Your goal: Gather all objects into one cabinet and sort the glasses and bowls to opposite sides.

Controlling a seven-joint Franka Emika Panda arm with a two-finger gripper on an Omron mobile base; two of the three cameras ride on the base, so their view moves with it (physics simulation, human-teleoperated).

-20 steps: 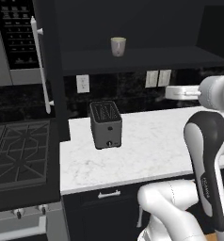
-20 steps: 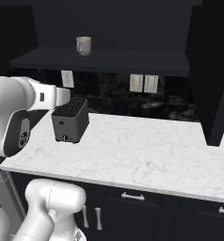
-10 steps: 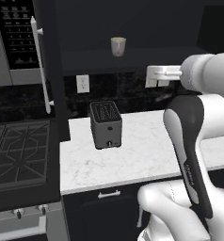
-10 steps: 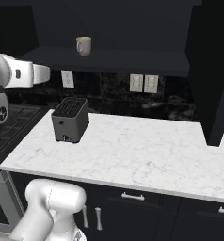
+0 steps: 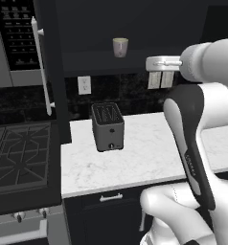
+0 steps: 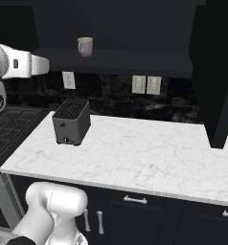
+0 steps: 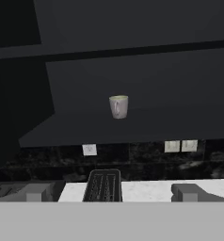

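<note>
change since earlier: my arm has swung up and across; in the left base view the forearm now fills the right half of the frame and the hand reaches left at shelf height, where a second ago it sat low at the right edge.
gripper [image 7: 112,193]: i see its two fingertips [image 7: 35,193] at the lower left and lower right of the hand view, spread wide apart with nothing between them; they point at the open cabinet, well apart from anything on it.
cup [image 5: 120,47]: a pale cream-beige one, upright on the dark shelf, upper middle of the left base view; upper left in the right base view [image 6: 85,46]; centre of the hand view [image 7: 118,106], where i can make out a small handle on its side.
cabinet [image 5: 92,60]: black upper wall unit, open, its inner shelf running across the top of both base views; a door with a long silver bar handle [image 5: 41,64] stands at the upper left of the left base view.
toaster [image 5: 108,126]: black, on the white marble counter [image 5: 135,158] below the shelf, left of centre; in the hand view it sits at bottom centre, directly under the cup.
wall outlets [image 6: 146,84]: on the dark backsplash, middle of the right base view.
stove [image 5: 17,158]: lower left of the left base view, just beside the counter.
other task items: i can't pick out the other cups or the wooden bowl from here.
</note>
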